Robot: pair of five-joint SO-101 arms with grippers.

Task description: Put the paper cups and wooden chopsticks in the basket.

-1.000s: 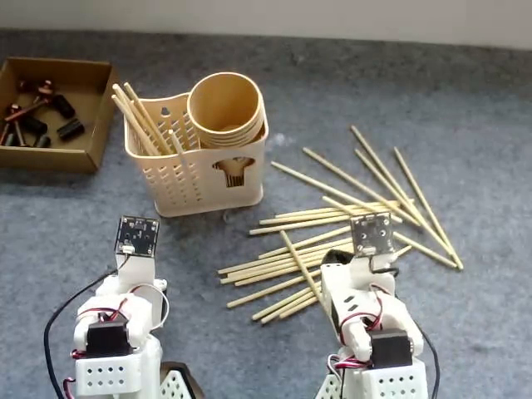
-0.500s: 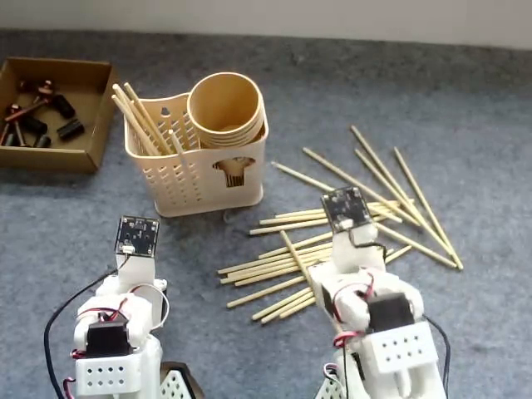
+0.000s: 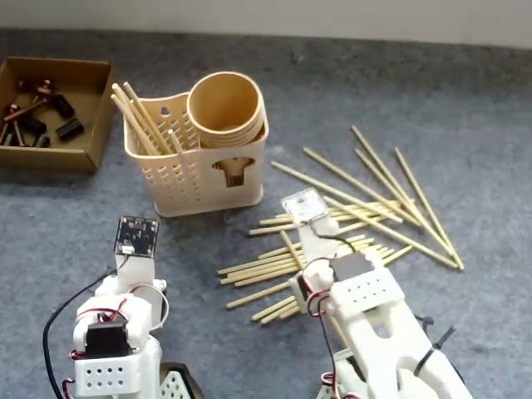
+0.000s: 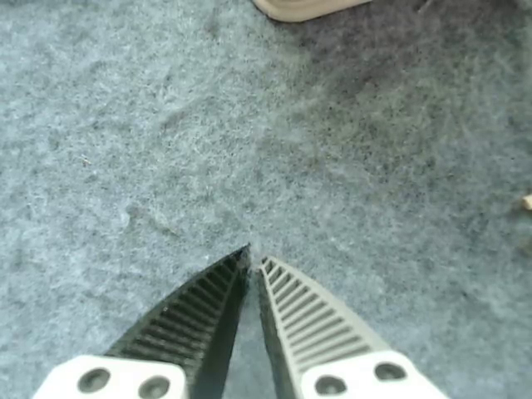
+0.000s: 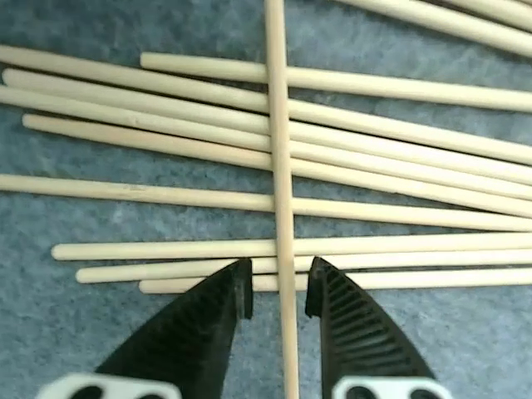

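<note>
A cream perforated basket (image 3: 199, 179) stands at the back left and holds stacked paper cups (image 3: 226, 108) and several wooden chopsticks (image 3: 137, 120). Many more chopsticks (image 3: 366, 195) lie scattered on the grey carpet to its right. My right arm (image 3: 349, 291) leans over the near end of that pile. In the right wrist view my right gripper (image 5: 278, 278) is open, low over the pile. One chopstick (image 5: 277, 150) that crosses the others runs between its fingers, with a small gap on each side. My left gripper (image 4: 256, 258) is shut and empty over bare carpet, near the basket's base (image 4: 312, 7).
A shallow cardboard box (image 3: 91, 116) with dark small parts sits at the far left, beside the basket. Bare carpet stretches in front of the basket, around the left arm (image 3: 125, 283). Long chopsticks (image 3: 416, 199) fan out toward the right.
My right arm has swung left and leaned forward and down over the near chopsticks. The left arm has kept still.
</note>
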